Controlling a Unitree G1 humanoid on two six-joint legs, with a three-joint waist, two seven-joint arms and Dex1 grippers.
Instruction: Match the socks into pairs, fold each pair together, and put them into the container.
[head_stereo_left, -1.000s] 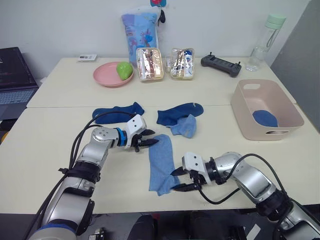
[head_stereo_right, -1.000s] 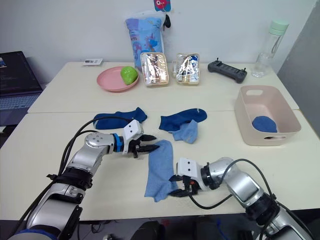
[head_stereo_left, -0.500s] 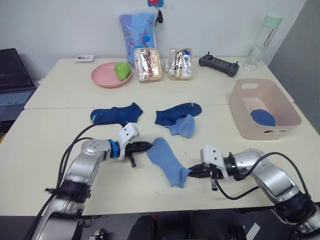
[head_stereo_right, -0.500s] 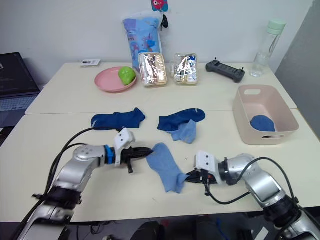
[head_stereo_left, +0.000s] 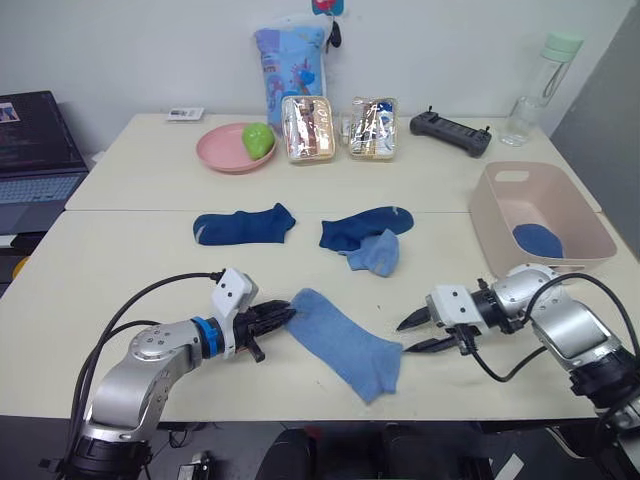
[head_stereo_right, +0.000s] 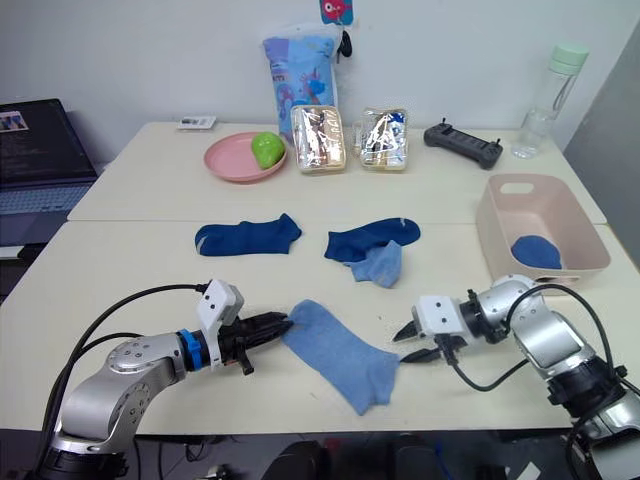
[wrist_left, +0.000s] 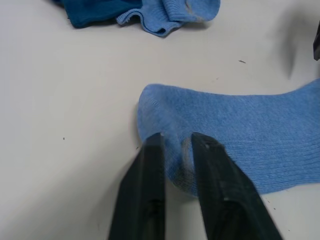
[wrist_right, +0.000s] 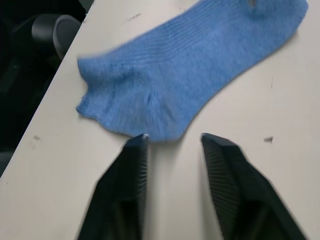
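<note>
Light-blue knit, a sock (head_stereo_left: 345, 340) lies flat near the desk's (head_stereo_left: 120, 260) front edge; the left gripper (head_stereo_left: 281, 320) is slightly open over one end of it, while the right gripper (head_stereo_left: 417, 334) hovers spread just off the other end, not touching. It looks soft, limp and light, likely to drape and slide when pulled, so an end hem seems the best hold. Beyond lie a navy sock (head_stereo_left: 243, 224) and a navy-and-blue pile (head_stereo_left: 366, 238). Further right, the container (head_stereo_left: 503, 215) holds a folded blue bundle (head_stereo_left: 540, 240). No readable writing.
</note>
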